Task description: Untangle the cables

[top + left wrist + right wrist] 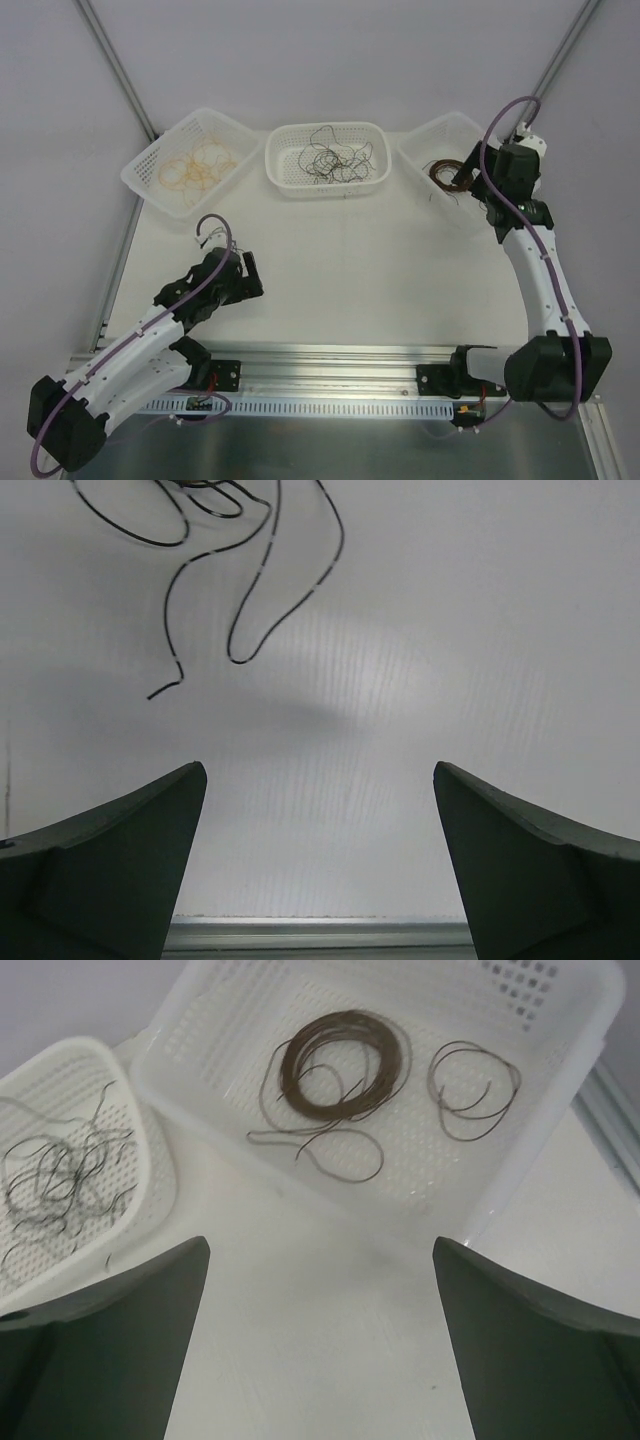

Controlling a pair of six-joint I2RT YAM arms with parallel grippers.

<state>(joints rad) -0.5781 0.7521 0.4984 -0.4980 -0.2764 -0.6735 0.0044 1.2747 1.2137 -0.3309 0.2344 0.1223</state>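
Most of the cables lie sorted in three white baskets at the back. Yellow-tan wires (197, 165) fill the left basket (140, 178). A tangle of black wires (330, 158) lies in the middle basket (325, 190), and it also shows in the right wrist view (60, 1175). A dark brown coil (343, 1063) and a smaller loose loop (473, 1090) lie in the right basket (590, 1040). My right gripper (320, 1242) is open and empty, just short of that basket's near wall. My left gripper (318, 770) is open and empty over bare table. A thin black wire (250, 590) curls beyond its fingers, apart from them.
A metal rail (330, 365) runs along the table's near edge by the arm bases and shows at the bottom of the left wrist view (320, 935). Grey frame bars (115, 65) stand at the back corners. The right arm (540, 270) reaches along the table's right side.
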